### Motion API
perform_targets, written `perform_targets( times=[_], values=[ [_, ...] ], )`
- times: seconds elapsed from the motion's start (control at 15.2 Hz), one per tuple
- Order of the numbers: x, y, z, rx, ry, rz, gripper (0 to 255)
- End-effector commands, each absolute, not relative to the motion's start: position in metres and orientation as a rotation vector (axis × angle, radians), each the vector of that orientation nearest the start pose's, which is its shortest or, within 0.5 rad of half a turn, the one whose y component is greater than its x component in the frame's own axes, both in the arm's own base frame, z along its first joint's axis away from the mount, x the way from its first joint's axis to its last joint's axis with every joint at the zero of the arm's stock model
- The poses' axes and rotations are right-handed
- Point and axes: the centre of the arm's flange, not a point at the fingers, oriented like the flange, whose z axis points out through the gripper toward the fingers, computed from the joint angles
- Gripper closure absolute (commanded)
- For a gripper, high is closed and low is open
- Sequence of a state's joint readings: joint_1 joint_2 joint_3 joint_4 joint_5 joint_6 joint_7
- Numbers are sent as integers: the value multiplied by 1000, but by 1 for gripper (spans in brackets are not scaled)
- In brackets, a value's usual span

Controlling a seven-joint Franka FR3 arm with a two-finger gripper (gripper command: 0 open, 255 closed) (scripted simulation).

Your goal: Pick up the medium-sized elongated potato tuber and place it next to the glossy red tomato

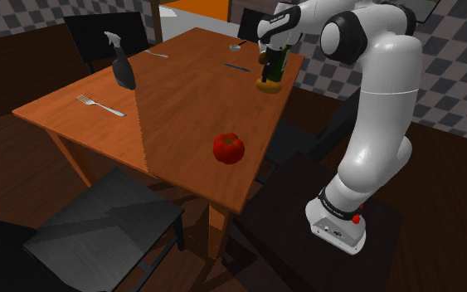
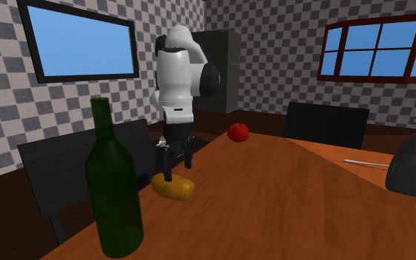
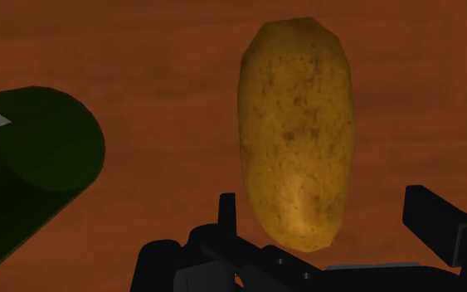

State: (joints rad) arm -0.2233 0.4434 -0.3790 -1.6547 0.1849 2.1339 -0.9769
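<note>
Toward the far end of the brown wooden table [image 1: 182, 91], the elongated yellow-brown potato [image 3: 298, 133] lay flat on the wood, not yet lifted. The all-black two-finger gripper [image 3: 324, 207] hung over it with its fingers spread apart. One finger stood on each side of the potato's nearer end and, as far as the wrist view showed, neither touched it. That offset was the first hazard I judged: closing on the tapered end rather than the middle could squeeze the rounded tuber out, or let it swing down once raised. Just beside the potato stood a tall, narrow-necked dark green bottle [image 2: 114, 192]. A sideways correction of the hand could clip it and topple it, perhaps onto the potato. Well apart, further along the table, sat the glossy red round tomato [image 1: 229, 148], not far from the table's edge. It looked likely to roll if the potato were set down against it rather than beside it. A dark spray bottle [image 1: 124, 66] and a silver fork [image 1: 99, 104] lay toward the shoulder view's left, away from the likely path.
</note>
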Motion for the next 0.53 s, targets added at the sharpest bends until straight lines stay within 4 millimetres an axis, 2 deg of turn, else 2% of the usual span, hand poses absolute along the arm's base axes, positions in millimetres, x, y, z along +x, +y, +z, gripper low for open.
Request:
perform_targets(
  times=[0.0,0.4,0.46],
  values=[
    [583,-354,366,-3145,-514,-82,0],
    [585,-355,331,-3145,-514,-82,0],
    [585,-355,331,-3145,-514,-82,0]
  ],
)
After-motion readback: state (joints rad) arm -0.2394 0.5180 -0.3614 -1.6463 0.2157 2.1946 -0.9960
